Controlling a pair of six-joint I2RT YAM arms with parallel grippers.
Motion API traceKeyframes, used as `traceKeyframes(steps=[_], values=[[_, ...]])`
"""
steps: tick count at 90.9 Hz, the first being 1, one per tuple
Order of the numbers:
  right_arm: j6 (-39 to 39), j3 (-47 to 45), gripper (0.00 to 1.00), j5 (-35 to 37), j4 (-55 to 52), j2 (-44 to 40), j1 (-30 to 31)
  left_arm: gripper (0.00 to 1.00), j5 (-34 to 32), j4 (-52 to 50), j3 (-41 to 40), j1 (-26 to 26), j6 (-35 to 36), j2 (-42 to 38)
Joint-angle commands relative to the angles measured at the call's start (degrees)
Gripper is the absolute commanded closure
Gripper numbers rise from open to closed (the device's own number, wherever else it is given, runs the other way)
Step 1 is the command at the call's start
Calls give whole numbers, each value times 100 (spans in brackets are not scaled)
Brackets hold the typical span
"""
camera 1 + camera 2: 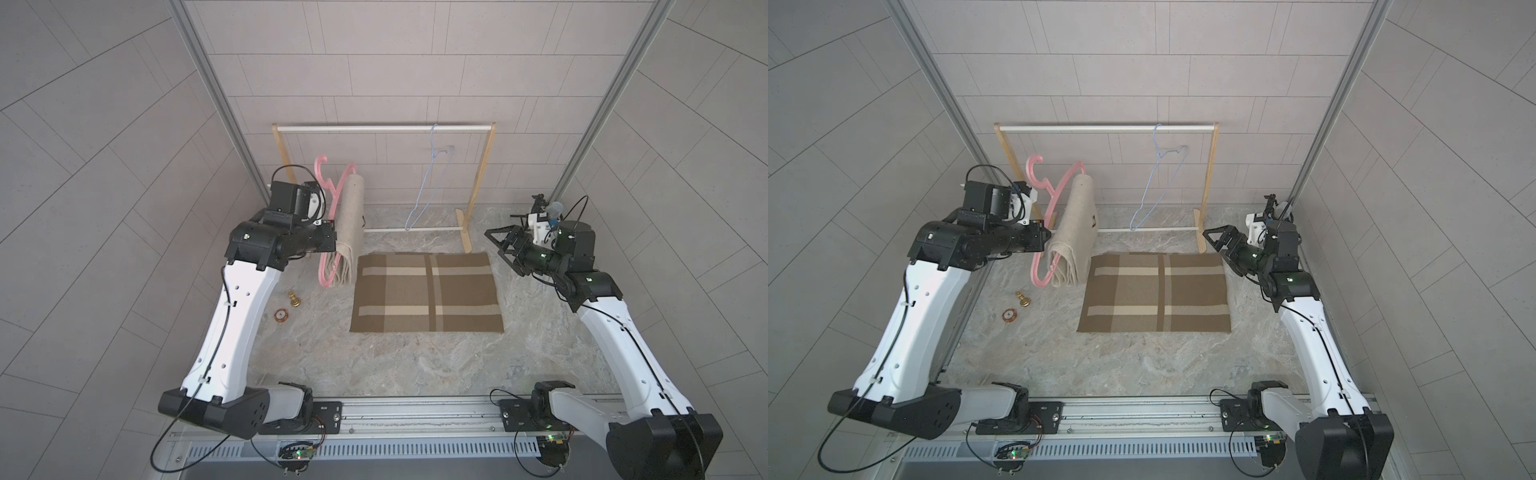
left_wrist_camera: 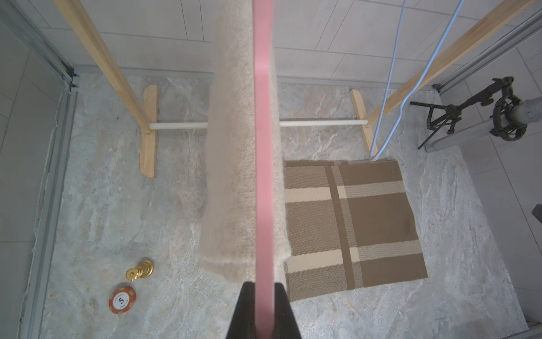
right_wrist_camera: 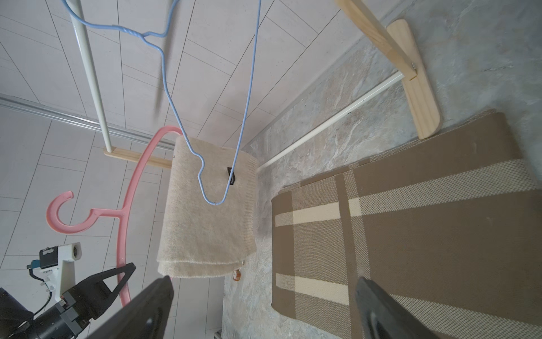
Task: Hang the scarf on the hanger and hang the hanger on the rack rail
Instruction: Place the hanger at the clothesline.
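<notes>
Grey tiled walls close in a marbled table (image 1: pixel 374 365), at whose far edge stands a wooden rack (image 1: pixel 382 128) with a white rail. A blue wire hanger (image 3: pixel 214 202) hangs from that rail toward its right end.

The left end effector (image 2: pixel 264 286) is clenched on one arm of the pink hanger (image 2: pixel 264 146) and holds it in the air in front of the rack's left post. The beige scarf (image 3: pixel 205 220) is draped, folded, over the hanger just beyond the fingers, its layers hanging down on both sides. The hanger's hook points up and sits below the rail, apart from it.

The right end effector (image 3: pixel 264 280) is released, its jaws wide apart with nothing between them. It hovers near the rack's right foot, well apart from the scarf.

A brown plaid mat (image 1: pixel 428 291) lies flat on the table between the arms. A red chip (image 2: pixel 122 300) and a small gold piece (image 2: pixel 140 269) lie near the left arm.

In both top views the wrist and the scarf hide the left fingers. The left wrist view shows the hanger edge-on, its hook cut off. Whether the scarf's lower fold touches the table I cannot tell.
</notes>
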Motion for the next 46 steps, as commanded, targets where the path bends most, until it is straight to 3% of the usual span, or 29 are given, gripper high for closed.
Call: traceKeyframes(steps=[1, 46], values=[[-152, -10, 0, -135, -91, -185, -80, 100, 302, 347, 646, 190, 271, 254], [-103, -31, 0, -333, -38, -254, -193, 100, 992, 159, 2921, 1083, 550, 2186]])
